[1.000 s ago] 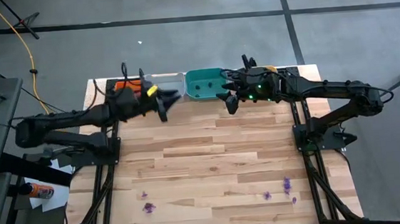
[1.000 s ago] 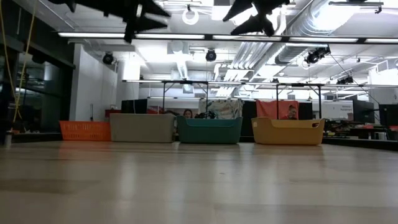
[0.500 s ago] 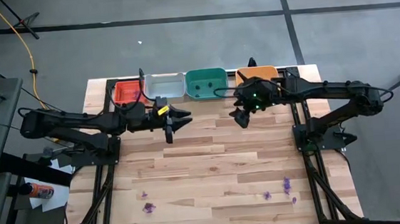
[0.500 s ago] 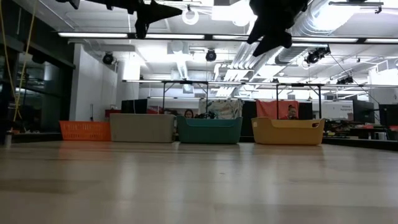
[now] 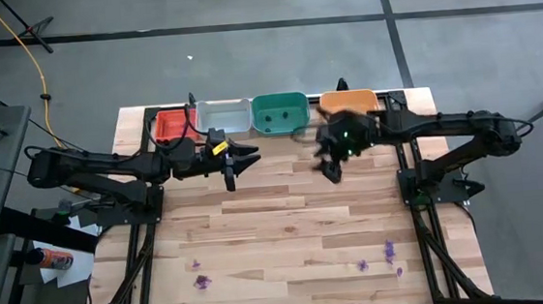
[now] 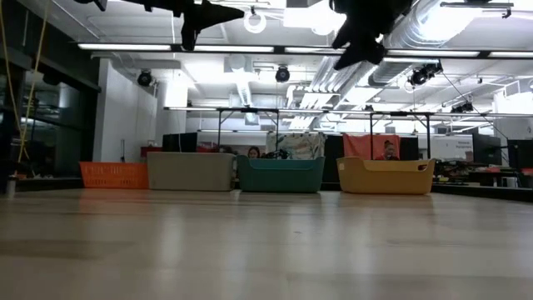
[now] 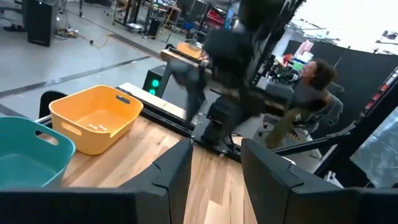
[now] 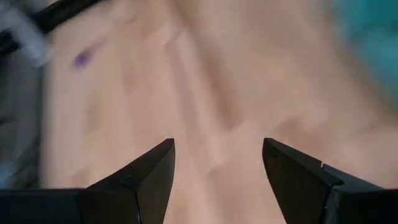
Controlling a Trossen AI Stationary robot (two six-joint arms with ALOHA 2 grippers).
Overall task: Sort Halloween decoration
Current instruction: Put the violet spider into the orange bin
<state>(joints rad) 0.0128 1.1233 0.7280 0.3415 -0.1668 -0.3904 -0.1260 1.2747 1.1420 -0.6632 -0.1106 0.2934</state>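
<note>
The Halloween decoration shows as several tiny purple trinkets lying near the table's near edge, some at the left [image 5: 201,281] and some at the right [image 5: 389,250]; one shows blurred in the right wrist view [image 8: 81,59]. My left gripper [image 5: 243,160] [image 7: 214,163] hangs open in the air in front of the grey tray, pointing level toward the table's right. My right gripper [image 5: 331,167] [image 8: 216,155] hangs open in front of the orange tray, tipped down toward the bare wood. Neither has anything between its fingers. Both hang high above the table in the low view, left [image 6: 208,15] and right [image 6: 358,33].
Four trays stand in a row along the far edge: red [image 5: 172,126], grey [image 5: 223,117], green [image 5: 280,112] with a few dark bits inside, orange [image 5: 349,98]. Bare wood lies between the trays and the trinkets. A person [image 7: 311,81] sits beyond the table's right side.
My left gripper has swung away from above the red and grey trays toward the table's right and near edge, then kept still. My right gripper has left the green tray's rim, gone toward the near edge and down, and tipped its fingers downward. Both have stayed open.
</note>
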